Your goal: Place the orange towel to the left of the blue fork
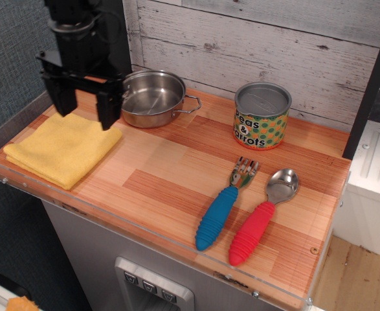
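The approach step is in hand — the gripper is held above the far edge of the orange towel, jaws spread apart and empty. The towel lies flat, well left of the blue fork. A descent and a pinch of the cloth are called for next.

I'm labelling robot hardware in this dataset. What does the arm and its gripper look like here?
The gripper is all black: a flat, angular crossbar carrying two straight, blocky fingers that taper slightly toward their tips. Above it rises a dark, roughly cylindrical wrist section with a paler grey band. No cables, logos or coloured markings are visible on it.
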Robot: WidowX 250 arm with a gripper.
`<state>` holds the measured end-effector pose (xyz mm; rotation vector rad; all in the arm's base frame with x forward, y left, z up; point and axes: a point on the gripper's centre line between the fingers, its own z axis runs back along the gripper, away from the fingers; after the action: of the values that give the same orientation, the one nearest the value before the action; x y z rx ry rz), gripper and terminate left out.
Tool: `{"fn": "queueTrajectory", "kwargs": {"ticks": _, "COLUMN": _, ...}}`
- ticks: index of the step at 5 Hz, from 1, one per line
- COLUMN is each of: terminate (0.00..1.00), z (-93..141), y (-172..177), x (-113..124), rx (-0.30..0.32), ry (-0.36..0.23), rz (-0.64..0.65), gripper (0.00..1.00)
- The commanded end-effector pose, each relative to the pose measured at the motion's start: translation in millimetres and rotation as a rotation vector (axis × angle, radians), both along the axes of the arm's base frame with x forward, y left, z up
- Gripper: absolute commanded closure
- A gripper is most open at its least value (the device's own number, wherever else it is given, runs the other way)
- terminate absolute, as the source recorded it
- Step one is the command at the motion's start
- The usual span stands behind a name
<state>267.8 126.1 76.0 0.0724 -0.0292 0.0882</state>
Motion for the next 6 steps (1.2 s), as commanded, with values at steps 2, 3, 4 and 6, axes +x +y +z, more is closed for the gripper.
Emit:
{"fn": "queueTrajectory", "kwargs": {"ticks": 2, "terminate": 0.00, "z": -17.9, "y": 50.4, "x": -0.6, "rx": 0.136, "ry": 0.018, "rz": 0.103, "gripper": 1.00}}
{"fn": "queueTrajectory", "kwargs": {"ticks": 3, "terminate": 0.00, "z": -27.7, "y": 58.6, "x": -1.5, "rx": 0.165, "ry": -0.006, "rz": 0.092, "gripper": 1.00}}
{"fn": "queueTrajectory", "kwargs": {"ticks": 4, "terminate": 0.00, "z": -35.4, "y": 60.4, "x": -2.3, "rx": 0.151, "ry": -0.006, "rz": 0.083, "gripper": 1.00}}
{"fn": "queueTrajectory", "kwargs": {"ticks": 6, "terminate": 0.00, "z": -48.0, "y": 46.5, "x": -3.3, "rx": 0.107, "ry": 0.000, "rz": 0.085, "gripper": 1.00}}
